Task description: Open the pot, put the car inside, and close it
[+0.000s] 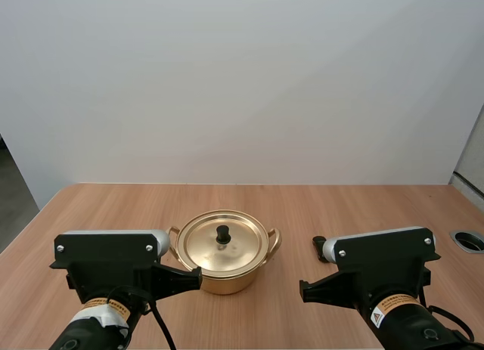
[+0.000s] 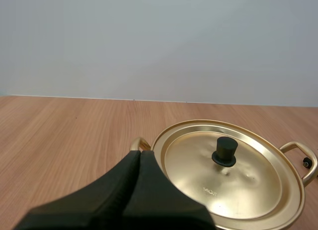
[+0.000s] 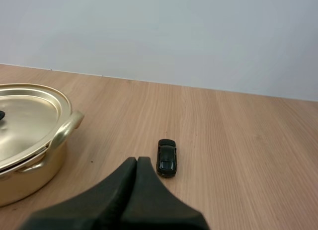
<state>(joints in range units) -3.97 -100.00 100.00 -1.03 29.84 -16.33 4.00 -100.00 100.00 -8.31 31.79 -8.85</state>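
A gold pot (image 1: 223, 255) stands in the middle of the wooden table with its lid (image 2: 226, 175) on, topped by a black knob (image 1: 223, 233). A small black toy car (image 3: 166, 157) lies on the table to the pot's right, partly hidden behind my right arm in the high view (image 1: 318, 246). My left gripper (image 2: 139, 154) is shut on nothing, its tips close to the pot's left handle (image 2: 139, 143). My right gripper (image 3: 136, 161) is shut as one dark wedge just short of the car, with the pot's right handle (image 3: 64, 130) off to one side.
The wooden table (image 1: 98, 214) runs back to a plain white wall. A round metal-rimmed hole (image 1: 469, 240) sits at the table's right edge. Bare wood lies left of the pot and behind it.
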